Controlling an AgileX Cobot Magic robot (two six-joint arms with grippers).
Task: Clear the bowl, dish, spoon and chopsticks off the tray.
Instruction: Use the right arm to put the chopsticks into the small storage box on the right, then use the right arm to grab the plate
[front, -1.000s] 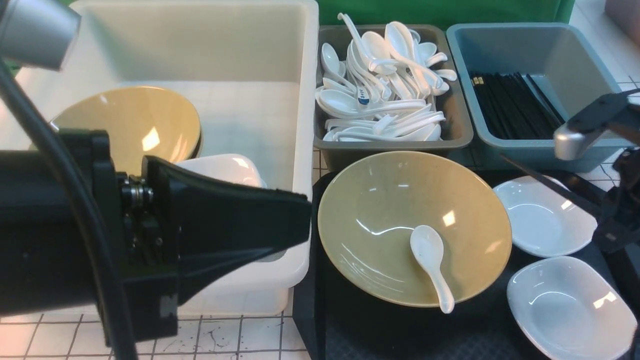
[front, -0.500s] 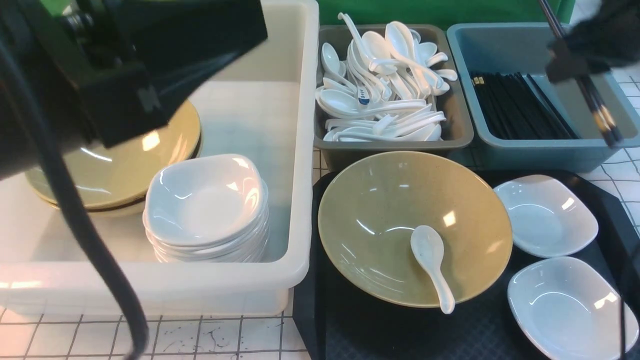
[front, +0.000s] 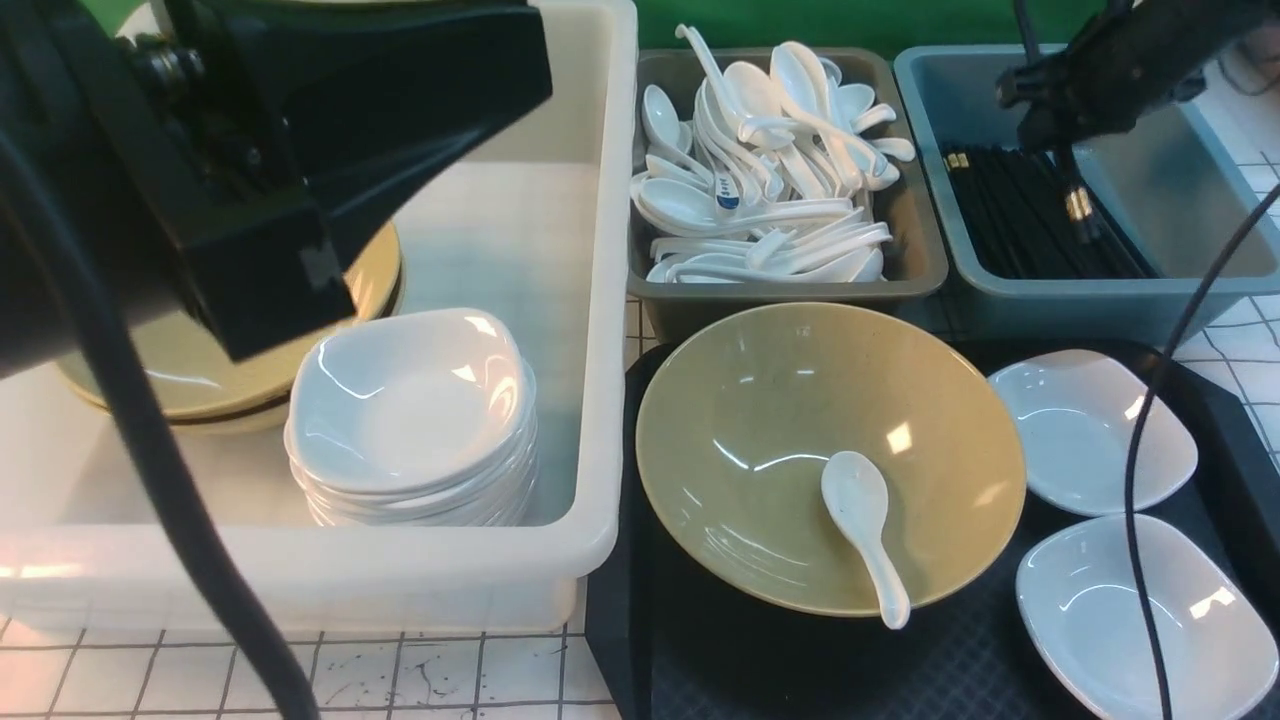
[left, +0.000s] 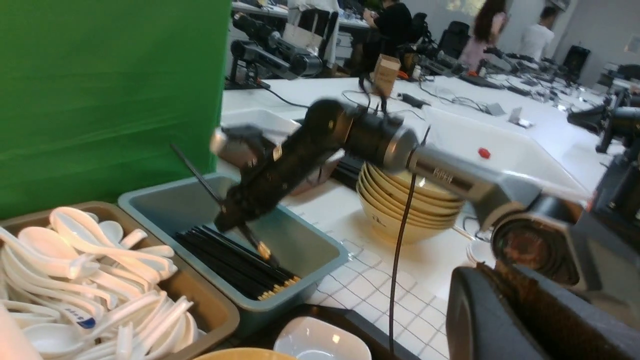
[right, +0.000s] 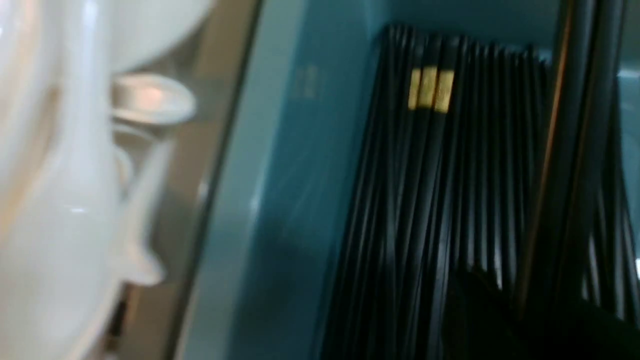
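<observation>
Two chopsticks (front: 1075, 205) grasped by right end effector (left: 232, 215) over blue bin (front: 1050, 300), grip of left end effector (front: 500, 90) unclear

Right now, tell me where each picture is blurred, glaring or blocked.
Front view: sharp, with white glare spots on the bowl; the left arm looms dark and close, hiding part of the tub. Left wrist view: the right gripper and its chopsticks are motion-smeared, the room behind clearer. Right wrist view: spoons at left smeared; sticks in the bin are fairly clear.
</observation>
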